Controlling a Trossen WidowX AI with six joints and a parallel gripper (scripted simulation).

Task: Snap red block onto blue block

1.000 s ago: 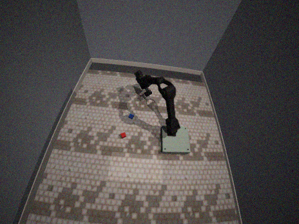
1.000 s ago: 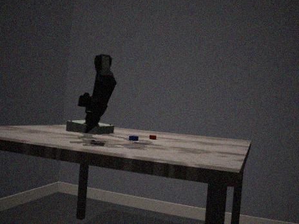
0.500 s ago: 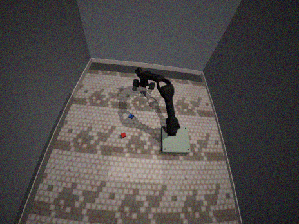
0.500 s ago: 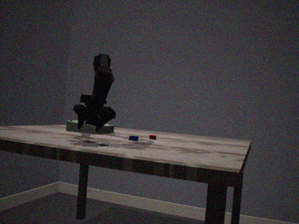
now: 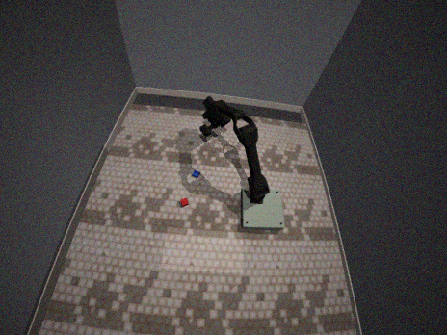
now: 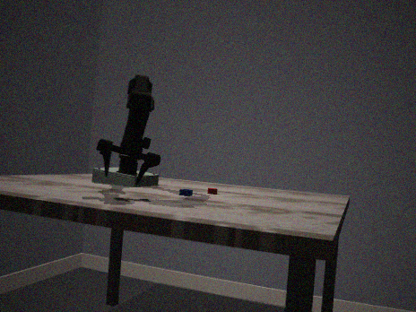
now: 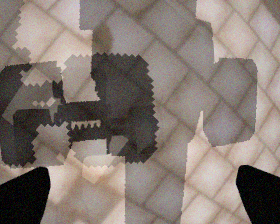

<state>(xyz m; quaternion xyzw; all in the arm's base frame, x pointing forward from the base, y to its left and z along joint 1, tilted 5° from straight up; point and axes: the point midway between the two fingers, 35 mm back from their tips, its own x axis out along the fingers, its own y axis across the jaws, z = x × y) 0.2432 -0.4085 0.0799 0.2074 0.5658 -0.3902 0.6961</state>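
The red block (image 5: 184, 201) (image 6: 212, 191) lies on the table, apart from the blue block (image 5: 196, 173) (image 6: 186, 192), which sits a short way from it, nearer the arm's shadow. My gripper (image 5: 208, 132) (image 6: 122, 178) (image 7: 145, 178) is open and empty. It hangs above the table towards the far edge, well away from both blocks. In the wrist view only the two dark fingertips and the arm's shadow on the patterned top show; neither block is in that view.
The arm stands on a pale green base plate (image 5: 270, 215) (image 6: 100, 176) on the table (image 5: 144, 266) (image 6: 269, 212). Walls close in behind and at both sides of the table.
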